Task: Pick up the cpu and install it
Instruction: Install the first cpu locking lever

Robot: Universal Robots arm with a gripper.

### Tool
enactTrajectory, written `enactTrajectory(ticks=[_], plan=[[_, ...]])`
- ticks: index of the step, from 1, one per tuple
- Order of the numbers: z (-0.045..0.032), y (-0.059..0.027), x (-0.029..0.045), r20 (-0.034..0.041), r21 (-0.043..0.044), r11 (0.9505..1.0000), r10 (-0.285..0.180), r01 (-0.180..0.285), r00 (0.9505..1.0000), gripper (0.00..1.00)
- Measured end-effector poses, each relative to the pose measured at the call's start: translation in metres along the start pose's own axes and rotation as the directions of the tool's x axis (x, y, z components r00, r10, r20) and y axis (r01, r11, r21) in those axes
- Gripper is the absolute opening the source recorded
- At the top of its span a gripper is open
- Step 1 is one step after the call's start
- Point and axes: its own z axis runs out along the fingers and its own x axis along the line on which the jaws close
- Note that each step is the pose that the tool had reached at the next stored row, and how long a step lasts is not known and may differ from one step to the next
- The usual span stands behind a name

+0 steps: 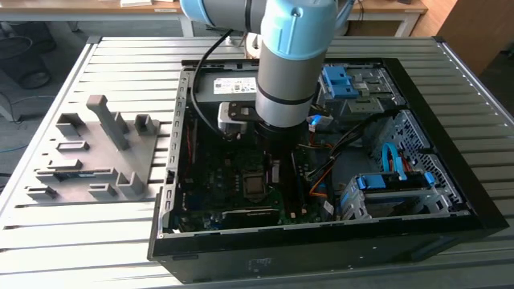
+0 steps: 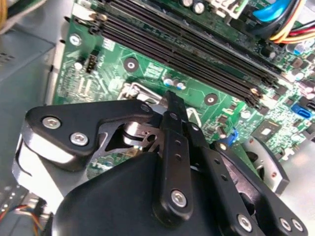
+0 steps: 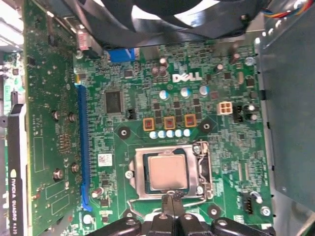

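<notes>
- Sitting flat in the metal-framed socket on the green board: the cpu, silver top showing
- Hovering just beside the socket's edge: gripper, jaws pressed together, holding nothing
- Reaching down into the open computer case: arm

silver sq cpu, flat in socket
</notes>
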Motion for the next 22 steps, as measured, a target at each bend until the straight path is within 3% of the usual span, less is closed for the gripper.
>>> enactTrajectory(ticks=[14, 22], plan=[[0.005, -0.0015, 0.0195, -0.0018, 0.0026, 0.9994, -0.035, 0.035, 0.9994, 0.1], [0.0083, -0.0019, 0.0227, 0.0007, 0.0029, 0.9992, -0.04, 0.04, 0.9992, 0.1]])
